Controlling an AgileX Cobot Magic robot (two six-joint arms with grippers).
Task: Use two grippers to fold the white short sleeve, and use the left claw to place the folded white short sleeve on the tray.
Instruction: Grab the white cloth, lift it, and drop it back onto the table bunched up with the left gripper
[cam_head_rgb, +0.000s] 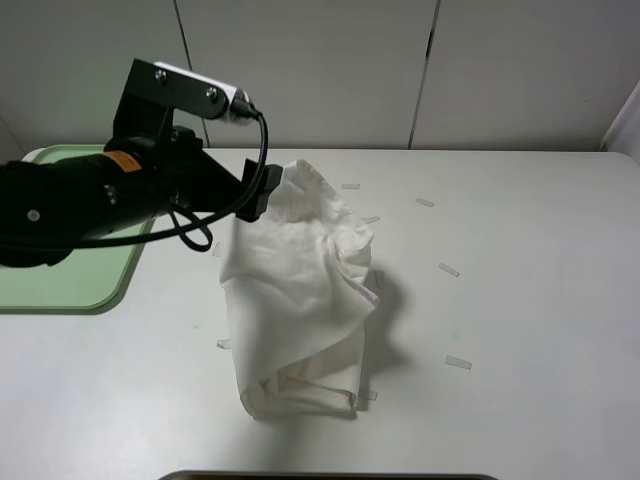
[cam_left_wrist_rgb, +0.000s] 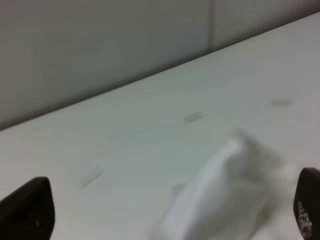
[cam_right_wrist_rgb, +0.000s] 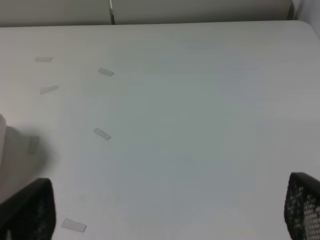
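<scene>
On white table (cam_head_rgb: 540, 300): white short sleeve (cam_head_rgb: 300, 300), bunched heap w/ long axis running near-to-far, far end peaked up between left claw (cam_left_wrist_rgb: 170, 210) jaws, which stand spread, not pinching cloth. Tray (cam_head_rgb: 60, 290) behind left arm, apart from shirt. Right gripper (cam_right_wrist_rgb: 165, 215) jaws spread over bare table, tape strips (cam_right_wrist_rgb: 102, 134) ahead.

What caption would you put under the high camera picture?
The left arm's gripper meets the bunched white shirt at its top edge, green tray waiting alongside.
</scene>
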